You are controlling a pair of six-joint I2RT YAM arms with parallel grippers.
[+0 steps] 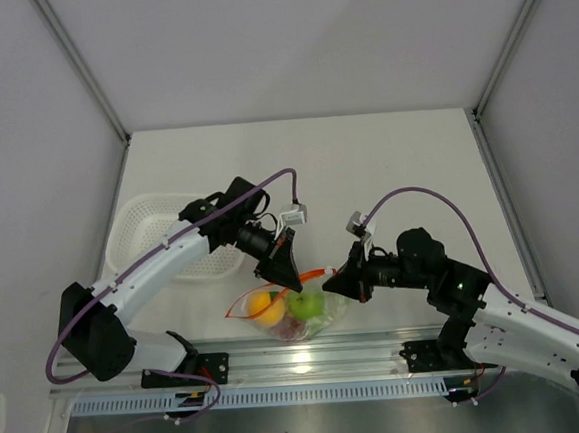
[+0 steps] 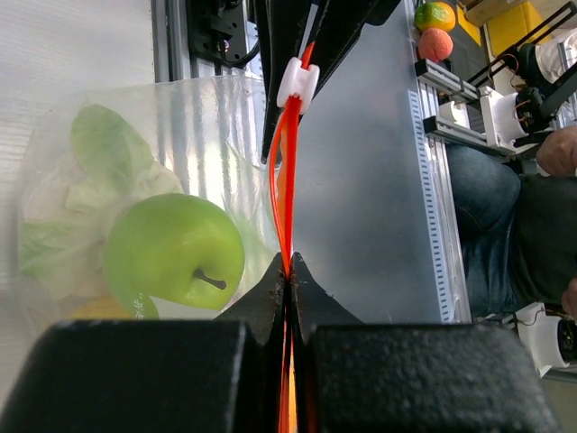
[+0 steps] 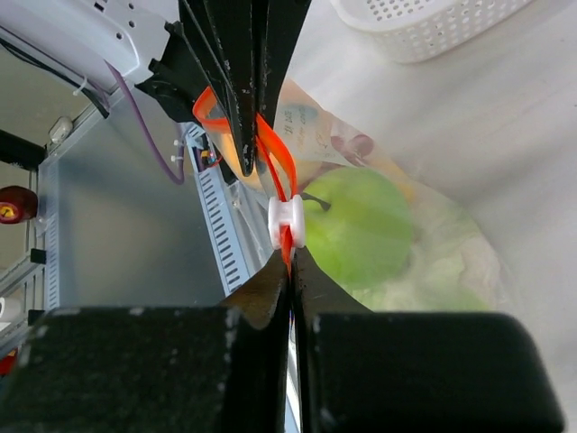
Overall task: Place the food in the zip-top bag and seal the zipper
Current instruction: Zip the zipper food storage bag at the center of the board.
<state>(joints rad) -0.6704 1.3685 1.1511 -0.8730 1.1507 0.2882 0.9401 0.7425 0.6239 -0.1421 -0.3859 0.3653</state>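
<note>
The left jaws are clenched on the zipper point(image 2: 287, 180), pinching the red-orange strip flat between their tips. The right jaws face them and are clamped on the same strip, right next to the white slider point(image 2: 297, 81), which sits between the two pairs of jaws, close to the right pair. The zip-top bag point(image 2: 207, 117) hangs off the strip below and between the jaws. The food is already inside: a green apple point(image 2: 176, 253) close under the left jaws, an orange point(image 1: 263, 305) and dark grapes point(image 1: 290, 327) beyond it, and a pale leafy piece against the plastic.

The step in hand looks like the sealing. It would go best with the left jaws anchoring their end so the strip stays taut and straight. The right jaws would then work the slider along the strip without twisting it or dragging the loaded bag.

Under the jaws is a plain white tabletop point(image 1: 366, 170). A white perforated basket point(image 1: 161, 237) stands behind the left jaws, and a metal rail point(image 1: 330, 349) runs along the near edge. Pale walls close in three sides.
</note>
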